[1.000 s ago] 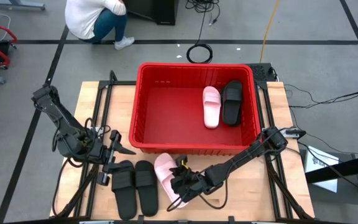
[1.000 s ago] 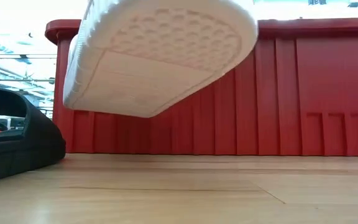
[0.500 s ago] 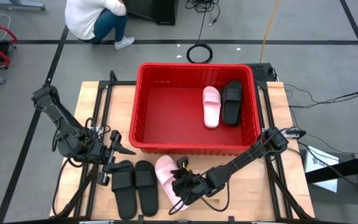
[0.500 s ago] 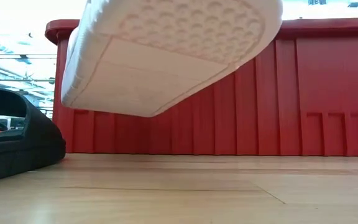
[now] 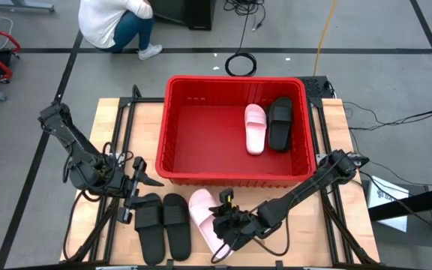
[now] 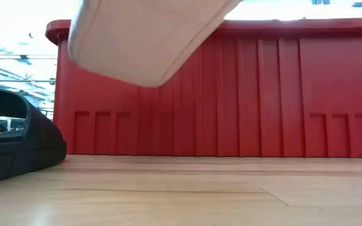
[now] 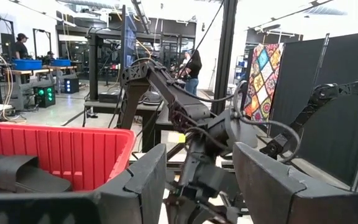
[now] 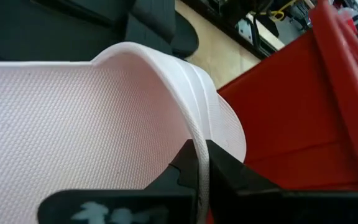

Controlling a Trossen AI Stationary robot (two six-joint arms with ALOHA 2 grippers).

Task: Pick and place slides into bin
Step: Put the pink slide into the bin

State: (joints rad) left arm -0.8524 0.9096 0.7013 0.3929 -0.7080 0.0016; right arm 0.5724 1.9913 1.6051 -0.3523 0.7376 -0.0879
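Pale pink foam slide sandal (image 5: 203, 213), dimpled footbed, off the wooden tabletop's front edge | right gripper (image 5: 227, 223) clamped on its strap | left gripper (image 5: 135, 187) spread, empty | ribbed red plastic bin (image 5: 172, 120)

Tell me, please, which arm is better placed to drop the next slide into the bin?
The right. Its claw already pinches the pink slide, lifted off the table just in front of the red bin. The left claw waits open and empty beside the black slides.
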